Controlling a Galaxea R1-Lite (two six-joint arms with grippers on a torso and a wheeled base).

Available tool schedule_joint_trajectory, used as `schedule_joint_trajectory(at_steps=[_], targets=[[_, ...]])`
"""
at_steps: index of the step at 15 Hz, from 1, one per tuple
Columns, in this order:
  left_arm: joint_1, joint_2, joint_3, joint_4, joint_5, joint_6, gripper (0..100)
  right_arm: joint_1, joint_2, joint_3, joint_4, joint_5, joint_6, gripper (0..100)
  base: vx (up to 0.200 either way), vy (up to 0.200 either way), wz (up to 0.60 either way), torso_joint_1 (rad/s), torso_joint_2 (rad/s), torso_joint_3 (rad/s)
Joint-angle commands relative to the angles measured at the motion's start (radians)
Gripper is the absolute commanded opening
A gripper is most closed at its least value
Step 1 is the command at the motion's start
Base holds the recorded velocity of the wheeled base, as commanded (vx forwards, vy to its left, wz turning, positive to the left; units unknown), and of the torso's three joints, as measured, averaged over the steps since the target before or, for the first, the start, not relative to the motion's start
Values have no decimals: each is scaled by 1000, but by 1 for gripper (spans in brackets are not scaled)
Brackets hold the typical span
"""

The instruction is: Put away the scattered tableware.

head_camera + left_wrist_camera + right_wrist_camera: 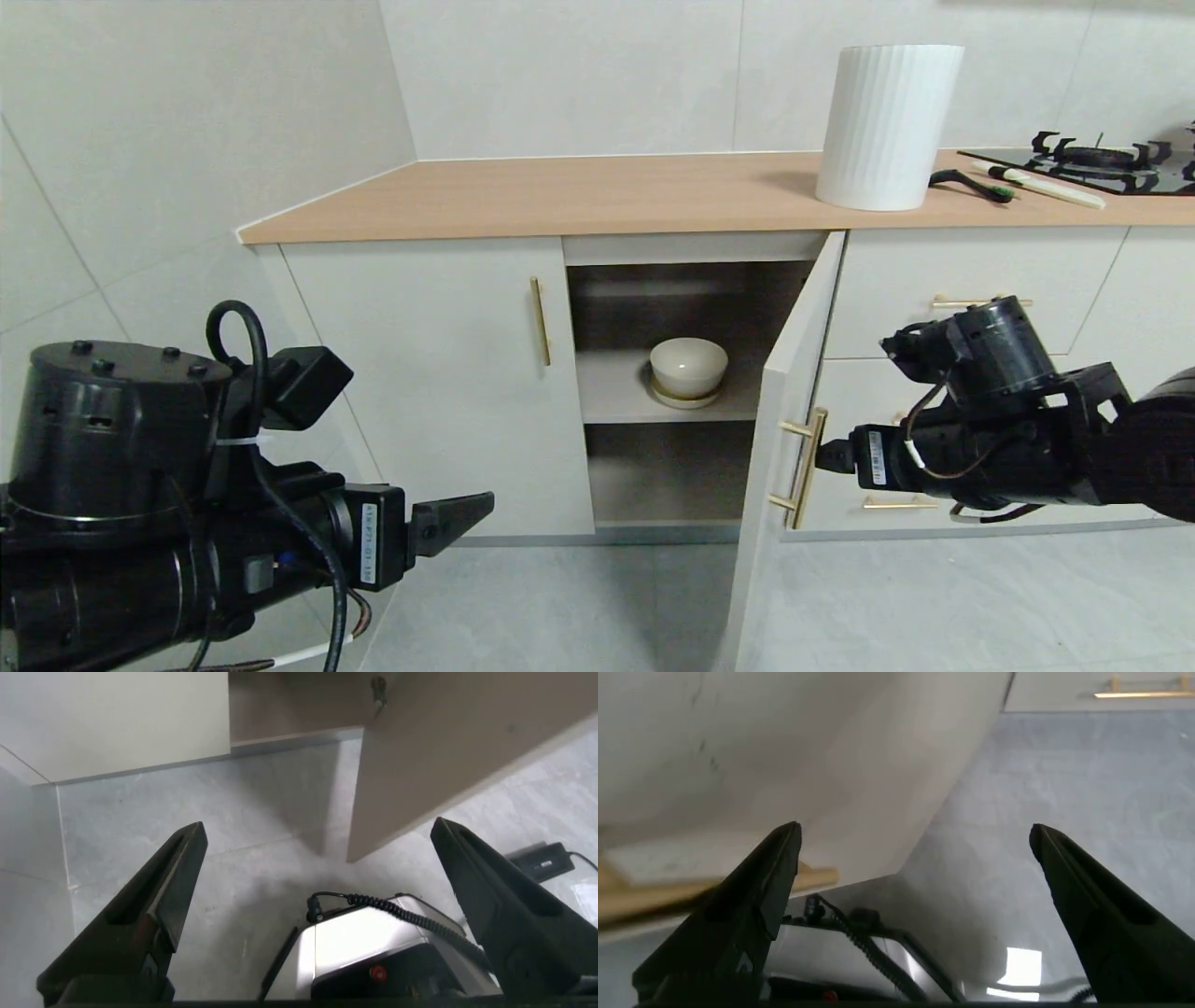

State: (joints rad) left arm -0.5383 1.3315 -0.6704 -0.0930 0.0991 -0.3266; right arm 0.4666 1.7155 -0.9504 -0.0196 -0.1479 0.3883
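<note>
A cream bowl (688, 366) sits on a small plate (686, 401) on the middle shelf of the open cabinet. The cabinet door (792, 373) swings out toward me, with a gold handle (801, 467) on its outer face. My right gripper (826, 457) is level with that handle and just beside it. In the right wrist view the right gripper (915, 840) is open, with the handle (701, 889) by one finger and the door (785, 747) close ahead. My left gripper (467, 516) hangs low at the left, above the floor. The left gripper (318, 840) is open and holds nothing.
On the wooden counter (560, 191) stand a tall white ribbed container (889, 126), a black-handled utensil (971, 184), a pale utensil (1041, 184) and a gas hob (1102, 159). The left cabinet door (439, 373) is closed. Drawers (971, 271) lie right of the open door.
</note>
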Motion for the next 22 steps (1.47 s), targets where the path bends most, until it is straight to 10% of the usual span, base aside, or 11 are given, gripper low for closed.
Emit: schedule_joint_trajectory(at_steps=[1,22], targets=[[0,2,-1,-1,2,0,100,10,98,-56,0,-1,1,100,0,0,0,0,0,0],[3,11,0,-1,2,0,100,81,282,-71,-333,13,224,100,76,0,0,1,1,1]])
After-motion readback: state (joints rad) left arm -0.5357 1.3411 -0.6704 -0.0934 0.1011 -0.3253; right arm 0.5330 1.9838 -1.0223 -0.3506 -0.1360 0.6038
